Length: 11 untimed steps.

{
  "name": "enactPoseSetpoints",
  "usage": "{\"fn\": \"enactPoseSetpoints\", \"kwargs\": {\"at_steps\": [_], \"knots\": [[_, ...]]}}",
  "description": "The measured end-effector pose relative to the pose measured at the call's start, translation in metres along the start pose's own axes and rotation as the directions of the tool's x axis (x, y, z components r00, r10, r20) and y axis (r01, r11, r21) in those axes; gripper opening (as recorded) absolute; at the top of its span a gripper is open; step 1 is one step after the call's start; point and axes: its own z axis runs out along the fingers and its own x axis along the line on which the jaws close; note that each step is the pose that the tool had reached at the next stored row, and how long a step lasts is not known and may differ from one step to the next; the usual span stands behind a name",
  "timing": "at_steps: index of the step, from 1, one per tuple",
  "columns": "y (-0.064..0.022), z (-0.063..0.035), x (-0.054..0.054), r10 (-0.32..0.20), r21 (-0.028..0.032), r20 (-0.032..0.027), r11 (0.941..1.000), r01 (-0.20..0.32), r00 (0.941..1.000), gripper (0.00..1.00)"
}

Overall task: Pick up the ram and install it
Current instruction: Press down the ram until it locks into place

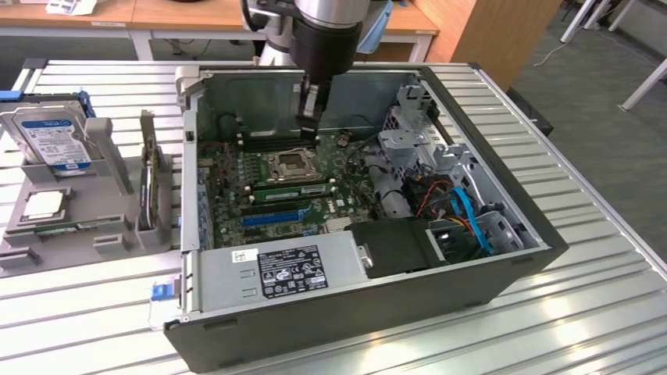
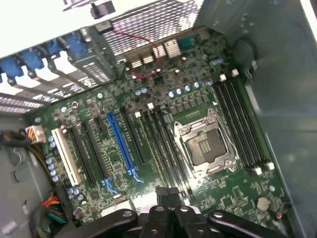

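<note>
Hanging inside the open computer case (image 1: 501,234), my gripper (image 1: 308,125) is pinched shut above the motherboard (image 2: 163,148), seemingly holding nothing, though its tips are obscured.

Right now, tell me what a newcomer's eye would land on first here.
The open computer case in the middle of the slatted table, its green motherboard exposed. The gripper reaches down into it beside the empty processor socket. A blue-labelled hard drive stands at the exterior view's left.
</note>
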Motion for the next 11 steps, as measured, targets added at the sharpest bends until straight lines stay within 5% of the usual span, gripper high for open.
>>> {"fn": "enactPoseSetpoints", "kwargs": {"at_steps": [5, 11], "knots": [[0.0, 0.0003, 0.0, 0.076, 0.0018, 0.0027, 0.9971, -0.076, 0.9971, 0.1], [0.0, 0.0005, 0.0, 0.171, 0.0037, 0.0062, 0.9853, -0.171, 0.9853, 0.1]]}}
